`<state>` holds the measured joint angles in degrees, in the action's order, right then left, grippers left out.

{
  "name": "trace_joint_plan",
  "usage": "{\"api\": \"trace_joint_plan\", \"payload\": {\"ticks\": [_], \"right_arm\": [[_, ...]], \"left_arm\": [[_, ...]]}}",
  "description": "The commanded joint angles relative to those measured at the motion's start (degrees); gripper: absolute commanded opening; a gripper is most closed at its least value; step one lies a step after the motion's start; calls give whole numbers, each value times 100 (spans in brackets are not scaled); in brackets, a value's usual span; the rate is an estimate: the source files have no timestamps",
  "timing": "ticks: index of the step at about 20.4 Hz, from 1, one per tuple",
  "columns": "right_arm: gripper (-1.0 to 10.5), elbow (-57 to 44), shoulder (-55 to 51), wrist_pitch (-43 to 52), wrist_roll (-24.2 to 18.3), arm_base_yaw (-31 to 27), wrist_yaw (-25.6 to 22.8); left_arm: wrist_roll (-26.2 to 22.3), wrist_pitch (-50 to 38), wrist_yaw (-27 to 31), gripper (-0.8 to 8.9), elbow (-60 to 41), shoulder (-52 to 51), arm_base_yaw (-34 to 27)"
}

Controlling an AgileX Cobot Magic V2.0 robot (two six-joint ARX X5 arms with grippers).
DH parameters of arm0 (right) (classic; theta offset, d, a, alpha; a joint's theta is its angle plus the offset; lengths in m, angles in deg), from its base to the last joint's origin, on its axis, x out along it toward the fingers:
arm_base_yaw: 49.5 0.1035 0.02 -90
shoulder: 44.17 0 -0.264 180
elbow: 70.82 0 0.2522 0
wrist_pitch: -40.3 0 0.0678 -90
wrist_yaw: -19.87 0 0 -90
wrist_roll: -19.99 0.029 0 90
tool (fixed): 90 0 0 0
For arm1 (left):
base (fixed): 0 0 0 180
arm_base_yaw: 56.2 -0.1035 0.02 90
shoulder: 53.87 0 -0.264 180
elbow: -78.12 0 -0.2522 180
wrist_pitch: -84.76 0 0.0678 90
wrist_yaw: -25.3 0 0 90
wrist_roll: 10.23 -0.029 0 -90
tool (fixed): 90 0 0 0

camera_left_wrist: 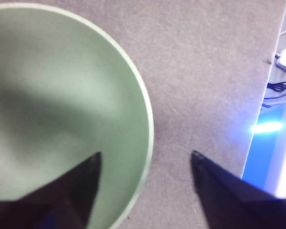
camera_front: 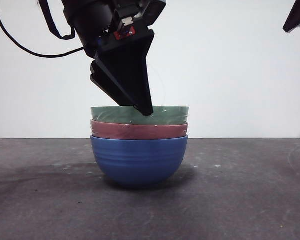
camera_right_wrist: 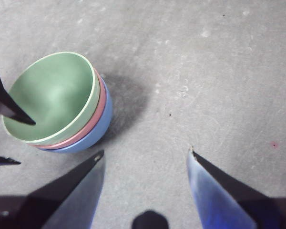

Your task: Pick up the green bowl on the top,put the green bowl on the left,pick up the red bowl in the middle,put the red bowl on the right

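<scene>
Three same-sized ribbed bowls stand nested in one stack. The green bowl [camera_front: 166, 115] is on top, the red bowl [camera_front: 140, 131] is in the middle, and a blue bowl [camera_front: 139, 160] is at the bottom. My left gripper [camera_front: 138, 107] is open and straddles the green bowl's rim [camera_left_wrist: 146, 154], with one jaw inside the green bowl [camera_left_wrist: 62, 95] and one outside. It holds nothing. My right gripper [camera_right_wrist: 146, 152] is open and empty, off to the side of the stack [camera_right_wrist: 52, 93] and high above the table. It shows only as a black tip [camera_front: 297, 17] in the front view.
The stack stands on a dark grey table [camera_front: 240, 190] in front of a white wall. In the left wrist view the table's edge, cables and a blue light [camera_left_wrist: 267, 128] show beyond the bowl.
</scene>
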<state>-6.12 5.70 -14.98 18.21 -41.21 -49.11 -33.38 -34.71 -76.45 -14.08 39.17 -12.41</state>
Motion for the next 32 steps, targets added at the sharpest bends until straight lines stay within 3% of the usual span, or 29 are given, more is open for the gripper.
{"api": "trace_joint_plan", "payload": {"ticks": [1, 5, 8, 12, 18, 22, 24, 26, 29, 32], "right_arm": [[284, 13, 0, 24, -24, 7, 4], [284, 13, 0, 22, -24, 7, 4], [284, 13, 0, 24, -24, 7, 2], [284, 13, 0, 24, -26, 7, 2], [283, 13, 0, 24, -26, 7, -7], [283, 13, 0, 26, -26, 7, -11], [283, 13, 0, 26, -28, 7, -11], [283, 13, 0, 24, -26, 7, -13], [283, 13, 0, 24, -28, 7, -13], [283, 13, 0, 24, -28, 7, -13]], "left_arm": [[-111, -22, -42, 276, -2, 87, 15], [-111, -63, -39, 254, -2, 87, 2], [-149, -59, -44, 79, -2, 87, 2], [-264, -63, -48, -8, -2, 87, 2], [-393, -17, -50, -8, 144, 83, 15], [-378, 813, -26, -8, 916, 68, 63], [-181, 1309, 76, -8, 1412, -13, 63], [136, 1598, 555, -8, 1735, -225, 83], [614, 1996, 1239, -8, 1744, -756, 63], [977, 2094, 1515, -9, 1335, -1263, -205]]}}
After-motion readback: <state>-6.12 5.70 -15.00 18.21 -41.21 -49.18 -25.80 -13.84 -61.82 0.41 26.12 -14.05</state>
